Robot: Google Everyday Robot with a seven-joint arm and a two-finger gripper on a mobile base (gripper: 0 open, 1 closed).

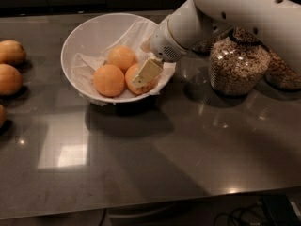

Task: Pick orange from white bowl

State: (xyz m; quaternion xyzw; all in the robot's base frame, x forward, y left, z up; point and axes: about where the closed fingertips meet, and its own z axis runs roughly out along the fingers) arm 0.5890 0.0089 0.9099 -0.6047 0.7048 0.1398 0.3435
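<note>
- Reaching in from the upper right, the white arm (235,8) comes down over the right rim of the white bowl (89,32), and its gripper (145,75) sits inside the bowl, low on the right side.
- The gripper's cream pad hangs in front of the orange (130,79), covering much of it. Whether the grip is closed on the fruit cannot be told.
- The orange rests in the bowl's right half on crinkled white paper (84,62), touching a second orange (109,80) on its left. A third orange (122,58) lies just behind the two.
- The bowl stands at the back-left of the dark countertop (141,164). Its paper lining spills over the right rim under the arm's wrist.
- Right of the bowl, a glass jar of cereal (235,62) stands near the arm, with another jar (282,74) behind it at the right edge of the view.
- At the left edge, well apart from the bowl, three loose oranges (9,79) are cut by the frame.
- From the bowl's shadow to the counter's front edge runs a broad stretch of glossy surface, with a strip of it also between the bowl and the loose fruit.
</note>
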